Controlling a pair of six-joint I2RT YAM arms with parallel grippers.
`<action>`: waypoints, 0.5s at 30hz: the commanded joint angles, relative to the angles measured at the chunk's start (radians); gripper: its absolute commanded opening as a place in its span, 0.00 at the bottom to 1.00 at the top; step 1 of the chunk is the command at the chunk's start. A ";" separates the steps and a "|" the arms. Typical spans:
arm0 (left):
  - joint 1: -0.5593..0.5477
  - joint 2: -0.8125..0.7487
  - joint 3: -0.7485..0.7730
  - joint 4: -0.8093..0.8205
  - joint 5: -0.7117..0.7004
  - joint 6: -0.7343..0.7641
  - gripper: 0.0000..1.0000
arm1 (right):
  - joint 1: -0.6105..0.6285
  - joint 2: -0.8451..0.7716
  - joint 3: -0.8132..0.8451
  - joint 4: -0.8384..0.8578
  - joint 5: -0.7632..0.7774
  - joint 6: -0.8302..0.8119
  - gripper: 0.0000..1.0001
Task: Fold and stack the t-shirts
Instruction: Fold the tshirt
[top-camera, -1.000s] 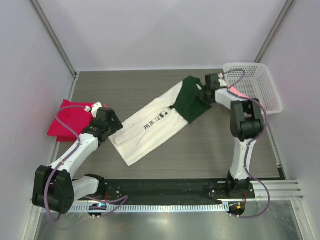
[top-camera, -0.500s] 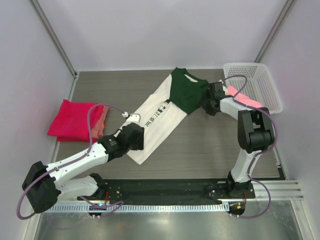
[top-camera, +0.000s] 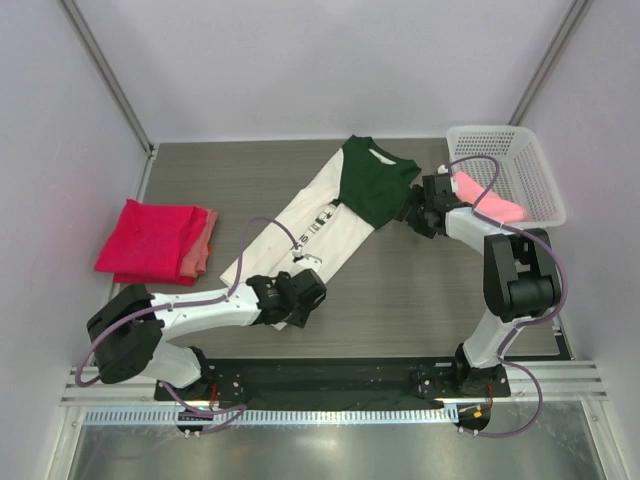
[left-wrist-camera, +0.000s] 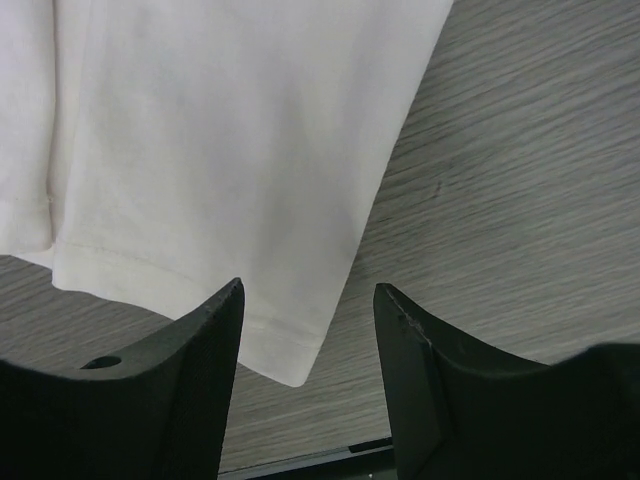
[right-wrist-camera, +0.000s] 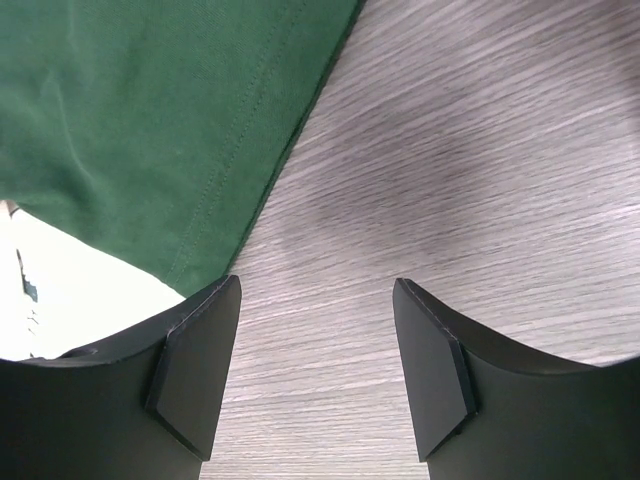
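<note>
Grab step, judged: each side would do best to pinch all the layers squarely at its edge, hem and sleeve, then lift level. The red-pink t-shirt (top-camera: 145, 238) lay folded on the salmon t-shirt (top-camera: 203, 248) at the left of the table (top-camera: 200, 175). The left gripper (left-wrist-camera: 308, 288) hovered over the hem corner of the cream-white t-shirt (top-camera: 300, 235), which lay flat and diagonal mid-table; its jaws were apart and empty. The right gripper (right-wrist-camera: 315, 283) sat just beside the green sleeve edge, jaws apart, gripping nothing. A light pink t-shirt (top-camera: 487, 200) lay in the mesh basket (top-camera: 545, 190).
</note>
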 joint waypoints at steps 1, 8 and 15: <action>-0.006 0.038 0.042 -0.049 -0.063 -0.033 0.56 | -0.004 -0.066 -0.027 0.085 0.015 -0.022 0.68; -0.006 0.158 0.065 -0.080 -0.063 -0.061 0.39 | -0.004 -0.150 -0.126 0.201 -0.004 -0.008 0.68; -0.068 0.178 0.111 -0.016 0.107 -0.093 0.00 | -0.004 -0.193 -0.143 0.206 0.033 -0.002 0.68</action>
